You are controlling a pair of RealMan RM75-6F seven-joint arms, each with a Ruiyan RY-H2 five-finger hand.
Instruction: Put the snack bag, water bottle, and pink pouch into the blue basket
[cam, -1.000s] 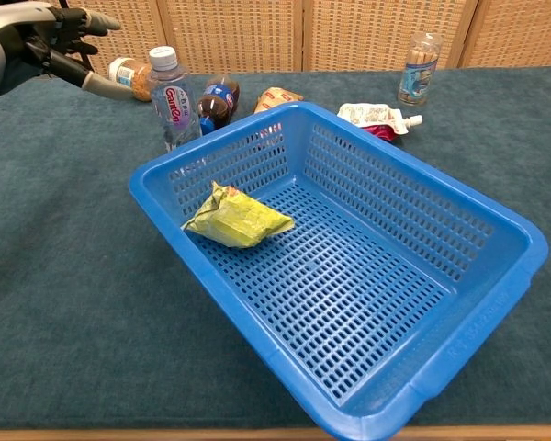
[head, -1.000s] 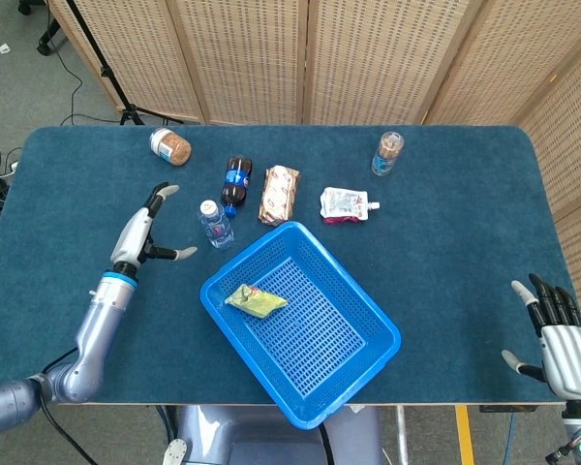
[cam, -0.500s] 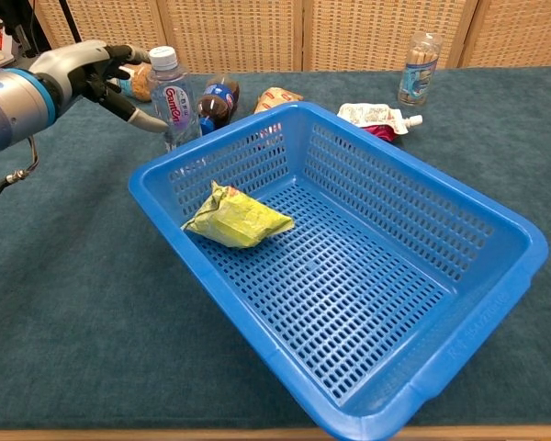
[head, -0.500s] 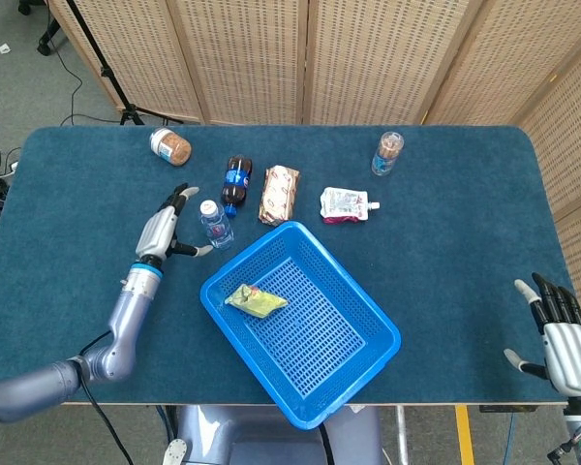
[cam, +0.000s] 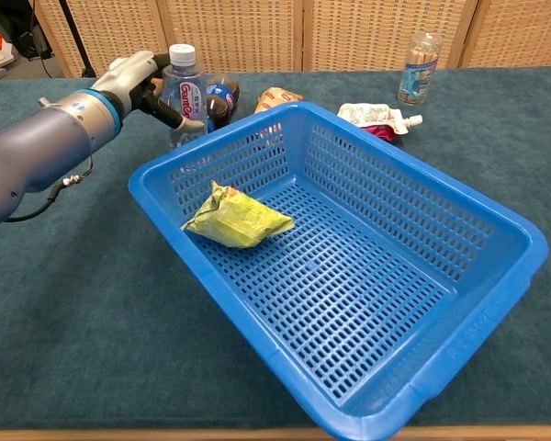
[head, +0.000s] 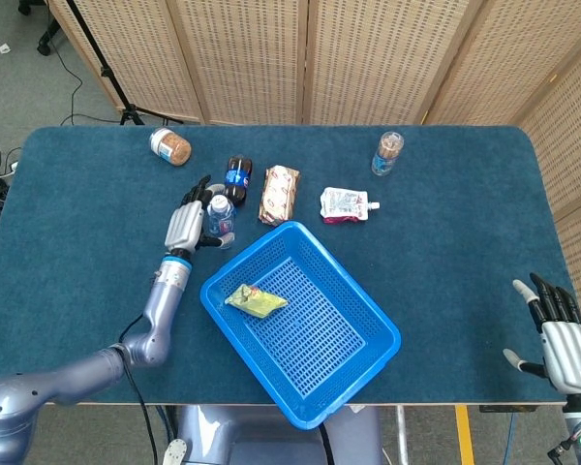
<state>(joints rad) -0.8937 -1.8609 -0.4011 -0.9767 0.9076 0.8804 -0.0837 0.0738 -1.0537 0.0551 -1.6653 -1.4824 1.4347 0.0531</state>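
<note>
The blue basket (head: 368, 315) (cam: 496, 230) sits at the table's front centre with a yellow-green snack bag (head: 256, 300) (cam: 239, 218) lying in its left part. A clear water bottle (head: 220, 215) (cam: 185, 87) stands upright just beyond the basket's left corner. My left hand (head: 188, 225) (cam: 140, 77) is against the bottle's left side, thumb stretched in front of it and fingers spread behind, not closed. The pink-and-white pouch (head: 346, 204) (cam: 376, 117) lies flat past the basket's far edge. My right hand (head: 562, 339) hovers open at the table's front right corner, holding nothing.
A cola bottle (head: 235, 172) (cam: 219, 99) and a brown snack packet (head: 279, 194) (cam: 277, 96) lie beside the water bottle. A jar with brown contents (head: 169, 147) lies on its side at the back left, a clear jar (head: 388, 153) (cam: 419, 57) stands at the back. Wicker screens stand behind the table.
My left hand has swept right to the water bottle and now brackets it. The bottle has shifted slightly right. My right hand has stayed put.
</note>
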